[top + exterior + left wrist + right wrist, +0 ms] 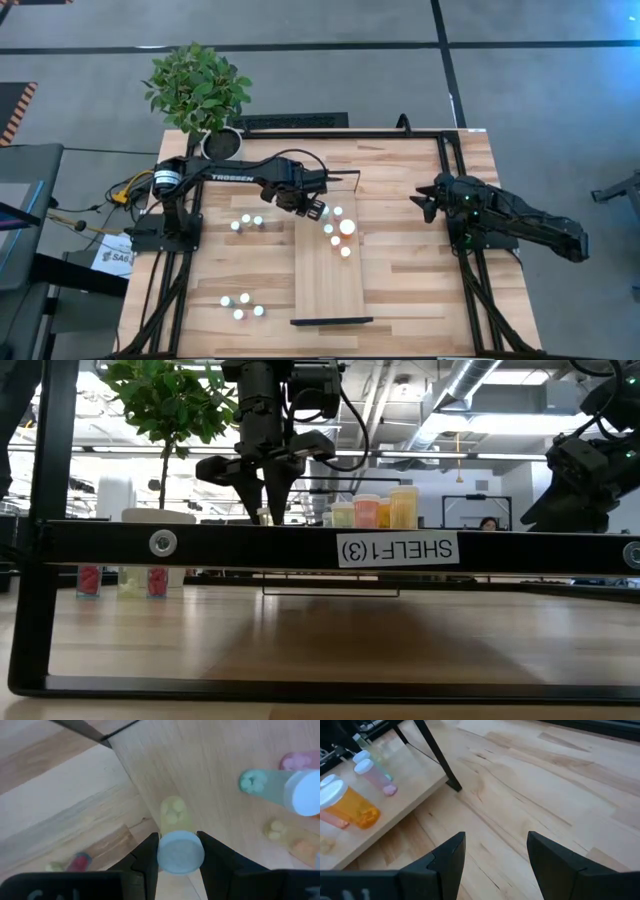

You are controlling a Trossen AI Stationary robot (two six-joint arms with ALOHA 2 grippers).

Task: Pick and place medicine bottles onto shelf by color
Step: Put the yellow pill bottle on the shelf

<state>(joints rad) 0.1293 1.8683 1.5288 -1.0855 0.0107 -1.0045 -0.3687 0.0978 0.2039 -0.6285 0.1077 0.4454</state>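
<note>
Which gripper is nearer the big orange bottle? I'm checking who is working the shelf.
The left. The left gripper hangs over the shelf, just beside the orange bottle, shut on a small bottle. The right gripper waits open, off the shelf's right side.

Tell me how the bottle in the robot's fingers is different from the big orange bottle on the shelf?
The small yellow bottle is thin and clamped in the left gripper above the shelf; the orange bottle is much fatter and stands free on the shelf. The yellow bottle's body is pale and see-through, with pills showing; the orange bottle's is deep amber. Both wear round whitish caps.
</note>
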